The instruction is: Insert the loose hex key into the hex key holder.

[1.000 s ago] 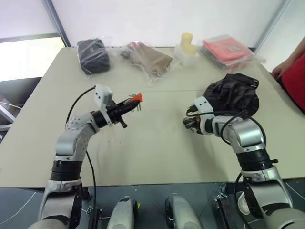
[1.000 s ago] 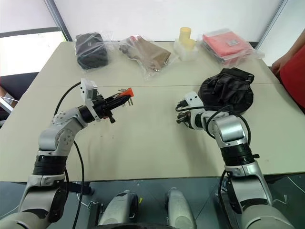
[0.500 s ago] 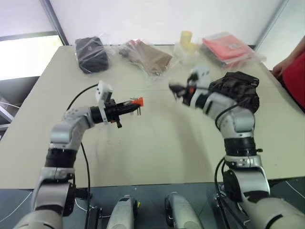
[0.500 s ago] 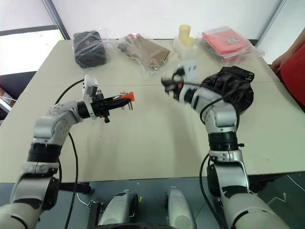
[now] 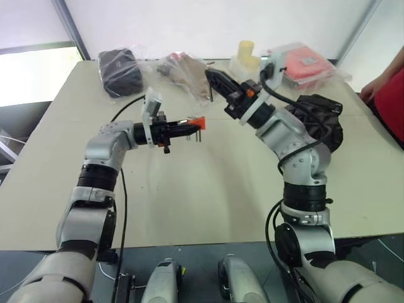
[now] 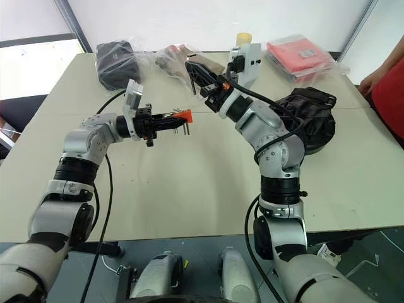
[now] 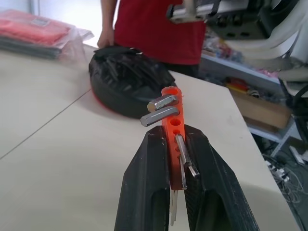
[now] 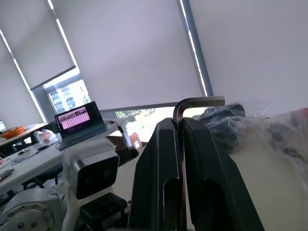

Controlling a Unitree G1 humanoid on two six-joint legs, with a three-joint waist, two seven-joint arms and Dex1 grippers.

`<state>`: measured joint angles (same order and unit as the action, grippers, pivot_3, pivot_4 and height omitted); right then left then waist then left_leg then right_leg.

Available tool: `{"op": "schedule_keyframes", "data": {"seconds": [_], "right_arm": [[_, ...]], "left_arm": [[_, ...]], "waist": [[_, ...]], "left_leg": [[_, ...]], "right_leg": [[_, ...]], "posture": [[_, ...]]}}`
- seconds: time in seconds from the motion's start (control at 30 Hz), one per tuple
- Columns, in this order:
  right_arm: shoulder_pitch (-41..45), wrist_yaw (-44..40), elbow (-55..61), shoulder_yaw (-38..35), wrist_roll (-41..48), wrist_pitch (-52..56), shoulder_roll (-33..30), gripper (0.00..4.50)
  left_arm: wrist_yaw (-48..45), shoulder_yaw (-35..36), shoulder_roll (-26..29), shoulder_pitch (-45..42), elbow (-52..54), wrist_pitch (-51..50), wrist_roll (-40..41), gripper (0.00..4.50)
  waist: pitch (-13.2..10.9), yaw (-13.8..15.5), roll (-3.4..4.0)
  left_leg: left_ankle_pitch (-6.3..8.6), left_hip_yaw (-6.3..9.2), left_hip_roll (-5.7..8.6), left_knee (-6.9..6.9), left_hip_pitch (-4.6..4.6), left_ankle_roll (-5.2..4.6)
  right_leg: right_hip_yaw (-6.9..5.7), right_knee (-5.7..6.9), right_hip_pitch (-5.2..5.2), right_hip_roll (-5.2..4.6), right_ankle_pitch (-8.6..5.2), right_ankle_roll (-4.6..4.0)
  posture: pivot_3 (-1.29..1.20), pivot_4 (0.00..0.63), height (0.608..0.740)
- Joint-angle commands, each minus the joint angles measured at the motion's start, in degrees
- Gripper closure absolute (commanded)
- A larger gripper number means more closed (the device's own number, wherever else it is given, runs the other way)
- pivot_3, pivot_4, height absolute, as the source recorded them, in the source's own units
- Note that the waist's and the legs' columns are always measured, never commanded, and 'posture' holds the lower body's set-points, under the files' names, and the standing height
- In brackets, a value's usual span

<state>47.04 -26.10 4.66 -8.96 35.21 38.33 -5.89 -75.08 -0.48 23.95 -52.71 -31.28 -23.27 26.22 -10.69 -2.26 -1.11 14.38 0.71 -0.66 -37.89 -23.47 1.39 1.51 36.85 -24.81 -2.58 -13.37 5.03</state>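
The hex key holder (image 7: 172, 120), a small orange-red block with several dark keys sticking out, is clamped in my left gripper (image 7: 171, 137), which is shut on it and held level above the table's middle (image 5: 180, 126). My right gripper (image 8: 179, 122) is shut on the loose hex key (image 8: 197, 101), a thin grey L-shaped rod whose bent end sticks out past the fingertips. In the head views the right gripper (image 5: 218, 81) is raised, tilted upward, just beyond and to the right of the holder (image 5: 197, 121), a short gap apart.
A black bag (image 5: 312, 120) lies on the beige table (image 5: 202, 189) at the right. Along the far edge sit a bagged black item (image 5: 121, 72), a brown bag (image 5: 189, 72), yellow cups (image 5: 247, 53) and a red packet (image 5: 303, 63). A person in red (image 5: 391, 95) is at the right.
My right arm has lifted off the table beside the black bag and swung up and left toward the holder. The left gripper has shifted slightly right and up with the holder.
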Motion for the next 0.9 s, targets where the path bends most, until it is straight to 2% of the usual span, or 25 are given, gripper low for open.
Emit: {"op": "schedule_keyframes", "data": {"seconds": [0.03, 0.33, 0.9], "right_arm": [[-0.3, 0.4, 3.1, 0.3, 1.4, -1.3, 0.3, 4.46], [-1.0, 1.3, 2.0, 1.2, 0.2, -2.6, 0.3, 4.46], [-2.5, 2.3, 2.4, 2.0, 0.9, -2.8, 0.4, 4.46]], "left_arm": [[-0.7, 0.5, -0.4, -1.3, 3.0, 0.2, 0.6, 4.50], [0.7, 1.2, -1.3, -1.7, 5.5, -0.6, 1.3, 4.50], [2.5, 2.6, -2.1, -3.5, 3.1, 1.0, 1.4, 4.50]], "waist": [[0.0, 0.0, 0.00], [0.0, -0.1, 0.01], [0.0, 0.0, 0.01]], "left_leg": [[0.00, 0.00, 0.00, 0.00, 0.00, 0.00], [0.00, 0.00, -0.02, 0.00, 0.00, 0.00], [0.00, 0.00, -0.01, 0.00, 0.00, 0.00]], "right_leg": [[0.00, 0.00, 0.00, 0.00, 0.00, 0.00], [0.00, 0.00, -0.01, 0.00, 0.00, 0.00], [0.01, 0.00, -0.01, 0.01, 0.00, 0.00]], "posture": [[0.00, 0.150, 0.740], [0.00, 0.150, 0.740], [0.00, 0.150, 0.740]]}}
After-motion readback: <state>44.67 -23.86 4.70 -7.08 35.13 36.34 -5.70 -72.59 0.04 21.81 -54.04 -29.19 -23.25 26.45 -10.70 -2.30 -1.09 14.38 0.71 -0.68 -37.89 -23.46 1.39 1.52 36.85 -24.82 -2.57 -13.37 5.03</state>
